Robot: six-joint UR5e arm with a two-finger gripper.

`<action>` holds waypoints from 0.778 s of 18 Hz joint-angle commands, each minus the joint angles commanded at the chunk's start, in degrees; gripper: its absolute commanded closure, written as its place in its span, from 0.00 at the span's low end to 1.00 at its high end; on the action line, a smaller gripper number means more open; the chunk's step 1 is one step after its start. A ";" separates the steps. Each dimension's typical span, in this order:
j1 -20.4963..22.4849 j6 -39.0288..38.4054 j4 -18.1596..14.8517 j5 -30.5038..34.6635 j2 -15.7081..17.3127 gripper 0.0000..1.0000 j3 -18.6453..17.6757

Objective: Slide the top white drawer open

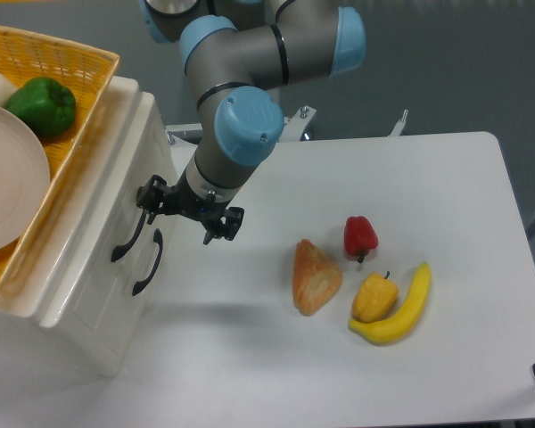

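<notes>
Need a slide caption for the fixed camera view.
UR5e gripper open, one finger at the top white drawer handle, drawer not yet opened.

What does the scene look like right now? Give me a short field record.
top white drawer: closed, flush with cabinet
top handle: black bar, not yet gripped
gripper: at the handle's upper end, jaws open
lower drawer: closed
basket: on cabinet, holds green pepper and plate
table: croissant, red pepper, yellow pepper, banana
</notes>
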 joint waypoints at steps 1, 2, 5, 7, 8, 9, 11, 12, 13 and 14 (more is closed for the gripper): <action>-0.09 -0.44 -0.17 0.00 0.09 0.00 0.00; -0.18 -0.70 -0.26 0.00 0.09 0.00 0.00; -0.35 -1.32 -1.05 0.00 0.09 0.00 -0.09; -0.35 -1.32 -1.49 -0.09 0.18 0.00 -0.18; -0.35 -1.32 -1.84 -0.09 0.18 0.00 -0.18; -0.44 -1.32 -2.02 -0.17 0.18 0.00 -0.18; -0.44 -1.41 -2.02 -0.18 0.26 0.00 -0.18; -0.44 -1.41 -2.02 -0.26 0.26 0.00 -0.18; -0.44 -1.32 -2.02 -0.52 0.26 0.00 -0.18; -0.44 -1.32 -2.02 -0.53 0.26 0.00 -0.18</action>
